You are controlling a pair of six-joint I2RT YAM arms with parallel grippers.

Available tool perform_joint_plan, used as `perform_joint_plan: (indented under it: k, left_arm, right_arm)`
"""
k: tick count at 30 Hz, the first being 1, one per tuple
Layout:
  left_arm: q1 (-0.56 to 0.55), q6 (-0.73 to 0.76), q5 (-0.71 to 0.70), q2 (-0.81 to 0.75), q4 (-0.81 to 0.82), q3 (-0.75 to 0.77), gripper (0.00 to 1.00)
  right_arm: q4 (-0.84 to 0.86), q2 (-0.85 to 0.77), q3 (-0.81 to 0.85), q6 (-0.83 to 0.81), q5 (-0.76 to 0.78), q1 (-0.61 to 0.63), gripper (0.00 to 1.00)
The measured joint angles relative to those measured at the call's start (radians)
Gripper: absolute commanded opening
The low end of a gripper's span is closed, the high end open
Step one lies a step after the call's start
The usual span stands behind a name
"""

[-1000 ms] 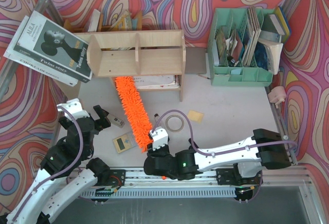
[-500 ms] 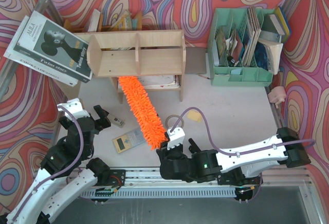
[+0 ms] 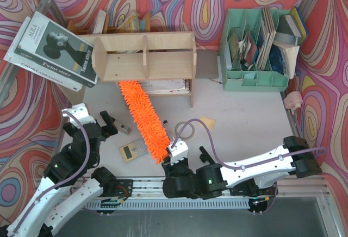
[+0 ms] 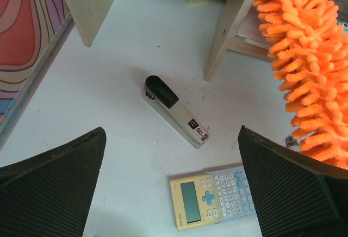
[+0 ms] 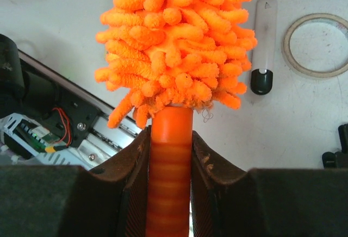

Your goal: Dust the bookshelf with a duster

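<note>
Seen from above, the right hand (image 3: 176,153) is clamped tight on the thin handle of the duster (image 3: 144,118). From that hand the shaggy orange head runs away and to the left across the bench (image 3: 239,123). Its far tip reaches the lower front edge of the bookshelf (image 3: 144,57), well beyond the hand. A tape ring (image 3: 185,129) lies just past the right hand. The left hand (image 3: 106,124) sits apart to the left of the duster, jaws spread wide and holding nothing.

In the left wrist view, the two dark fingers (image 4: 49,188) stand far apart over bare bench. A stapler (image 4: 175,112) lies ahead of them, and a calculator (image 4: 209,196) lies between them, nearer the right finger. The orange head is ahead to the right, beside a plywood upright of the bookshelf.

In the right wrist view, both fingers (image 5: 130,177) press against the ribbed orange handle, just below the head. A marker pen (image 5: 265,41) lies ahead to the right, beside the tape ring.
</note>
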Motion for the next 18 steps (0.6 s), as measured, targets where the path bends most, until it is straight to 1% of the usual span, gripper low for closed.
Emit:
perform_joint_plan:
  k: [6,14,18]
  left_arm:
    - [0.000,0.000,0.000,0.004,0.000,0.000,0.98]
    - [0.000,0.000,-0.002,0.005,0.000,0.000,0.98]
    - [0.000,0.000,-0.002,0.009,0.000,0.000,0.98]
  right_arm:
    - [-0.086,-0.032,-0.008,0.088,0.012,0.065,0.00]
    - [-0.277,-0.035,-0.023,0.258,0.042,0.235,0.00]
    - [-0.322,-0.035,-0.051,0.296,0.031,0.266,0.00]
